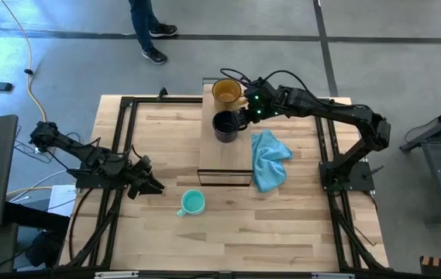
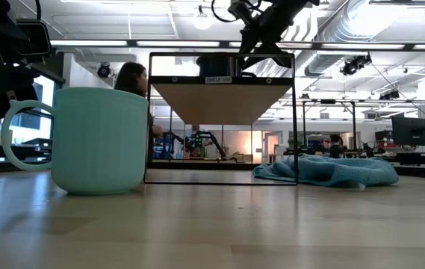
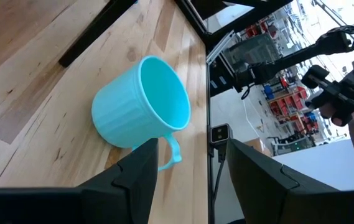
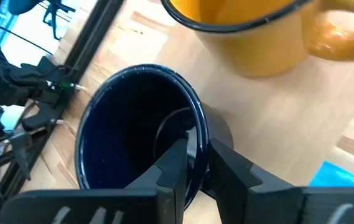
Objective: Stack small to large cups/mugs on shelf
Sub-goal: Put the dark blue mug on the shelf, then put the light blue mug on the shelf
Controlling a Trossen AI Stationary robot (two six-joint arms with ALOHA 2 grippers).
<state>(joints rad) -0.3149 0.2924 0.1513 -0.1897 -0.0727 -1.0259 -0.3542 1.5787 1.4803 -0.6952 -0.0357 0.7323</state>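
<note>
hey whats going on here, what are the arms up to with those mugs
The right gripper is clamped on the rim of the black mug, which sits on the shelf beside the amber-yellow mug. The left gripper is part open above the table, just short of the teal mug, which stands on the tabletop and not on the shelf. A blue cloth lies crumpled beside the shelf. No mug is stacked in another yet.
</note>
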